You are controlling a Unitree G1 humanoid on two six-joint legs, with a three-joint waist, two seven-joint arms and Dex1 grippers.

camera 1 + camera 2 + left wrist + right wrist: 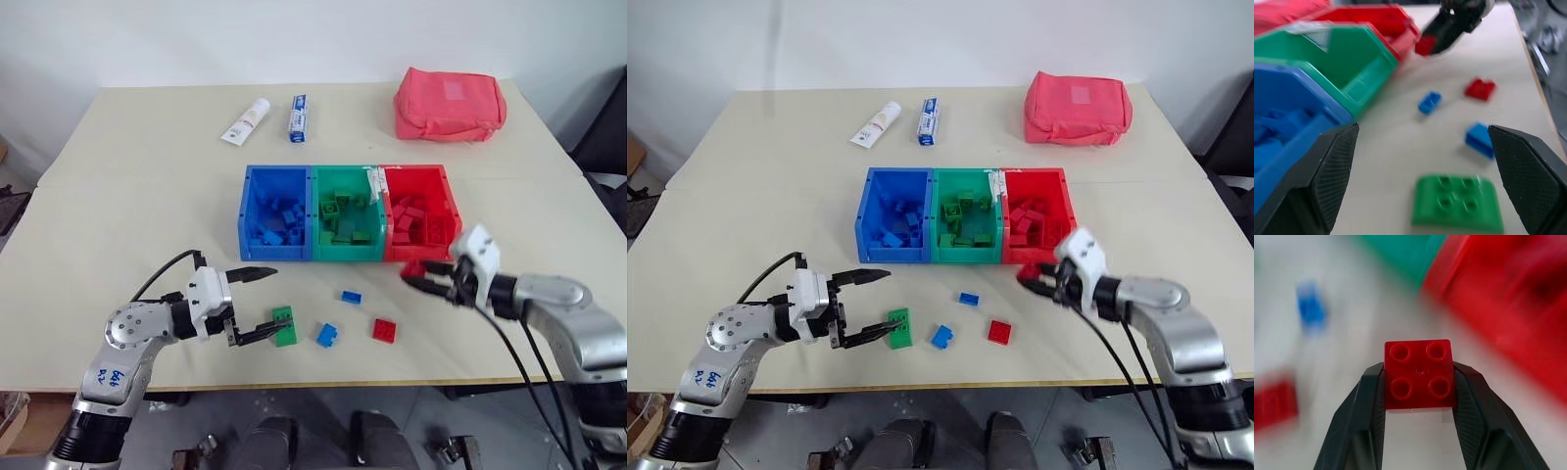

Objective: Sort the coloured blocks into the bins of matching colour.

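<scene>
Three joined bins stand mid-table: blue, green and red, each with several matching blocks inside. My right gripper hovers just in front of the red bin, shut on a red block. My left gripper stands open near the table's front, its fingers either side of a green block lying flat and apart from them. Two blue blocks and another red block lie loose on the table between the grippers.
A white tube and a small blue-and-white box lie at the back, and a pinkish-red fabric pouch sits at the back right. The table's front edge runs just below the loose blocks.
</scene>
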